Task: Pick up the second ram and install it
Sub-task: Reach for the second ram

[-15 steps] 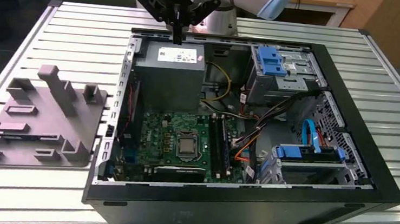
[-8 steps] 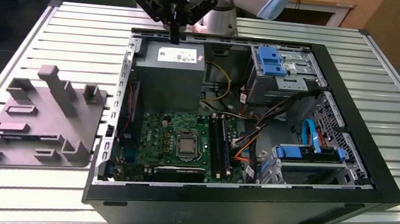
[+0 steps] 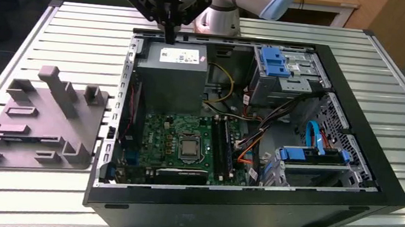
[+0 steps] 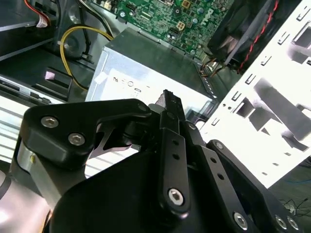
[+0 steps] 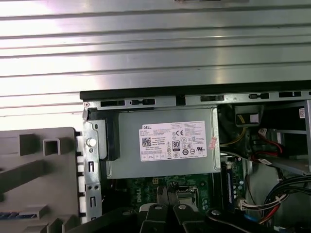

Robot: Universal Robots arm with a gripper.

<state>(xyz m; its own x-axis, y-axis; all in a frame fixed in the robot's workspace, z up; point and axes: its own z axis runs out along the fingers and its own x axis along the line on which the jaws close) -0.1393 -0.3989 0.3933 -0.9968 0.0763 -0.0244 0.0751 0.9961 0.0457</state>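
At the far end of the open computer case [image 3: 253, 209]: the gripper [image 3: 169, 36]. Hanging over the far edge of the gray power box [image 3: 169, 77], just above it. Fingers [image 5: 160, 208] pressed close together in both wrist views, with nothing held between them.

Off to the exterior view's left, on the metal table [image 3: 85, 26]: a gray holder [image 3: 47, 127] with tall posts and slots. In the first wrist view, a thin blue strip lying low in one slot of that holder. Looks like the second ram [image 5: 17, 214], well apart from the gripper. Hard to see more of it.

Between the holder and the green board [image 3: 178, 139]: the thin metal side wall [image 3: 125, 95] of the case. Beside the power box, a looping yellow wire [image 3: 223, 85]. On the green board, long black slots [image 3: 222, 143], close to a bunch of wires [image 3: 255, 137]. Farther to the exterior view's right, a far blue bracket [image 3: 274, 62] and a near blue bracket [image 3: 309, 153].
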